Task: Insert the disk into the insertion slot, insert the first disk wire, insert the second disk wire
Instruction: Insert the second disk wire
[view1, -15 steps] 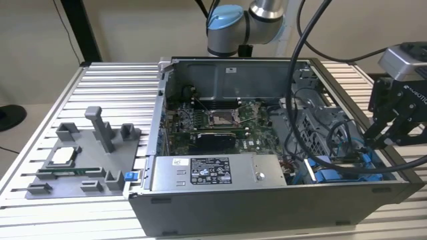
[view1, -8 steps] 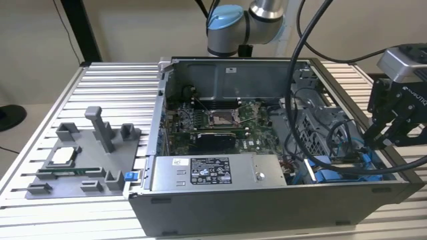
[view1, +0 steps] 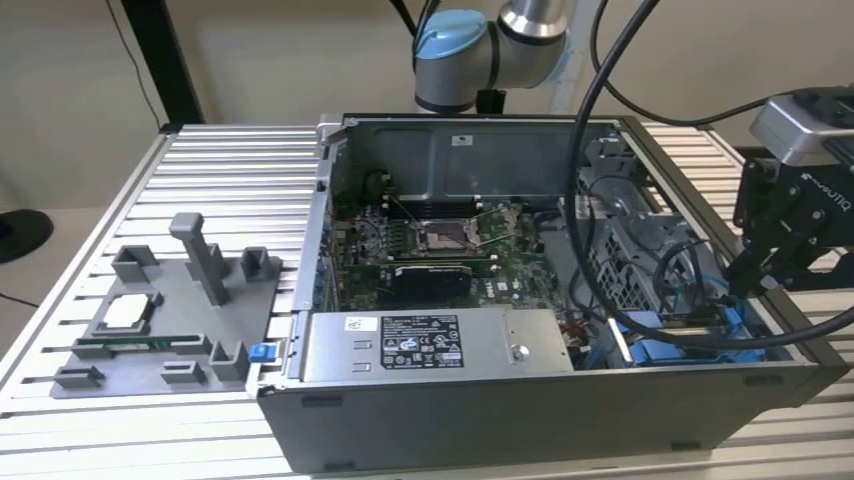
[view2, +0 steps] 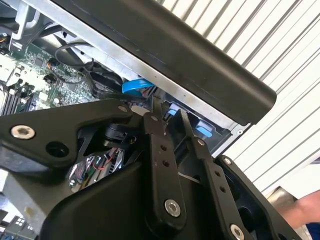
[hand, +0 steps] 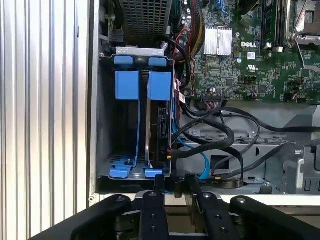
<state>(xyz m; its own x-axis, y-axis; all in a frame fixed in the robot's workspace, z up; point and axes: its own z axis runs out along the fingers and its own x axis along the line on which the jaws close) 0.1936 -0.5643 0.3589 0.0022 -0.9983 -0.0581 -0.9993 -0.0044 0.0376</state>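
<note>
Black gripper (hand: 175, 181) links loom closest, jaws slightly apart and gripping nothing, poised at the insertion slot (hand: 107, 125) in a corner of the computer case (view1: 534, 410). That case sits on a ribbed aluminium tabletop (view1: 227, 170) before a beige wall (view1: 267, 60). The disk (hand: 161, 131), grey in its blue frame, stands on edge inside the slot.

A plain beige wall (view1: 267, 60) stands behind the ribbed aluminium table (view1: 214, 160).

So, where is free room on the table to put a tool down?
Bare slats of the table lie beyond the grey fixture, at the exterior view's left of the computer case. Crowded: the black cables beside the disk, near the gripper.
</note>
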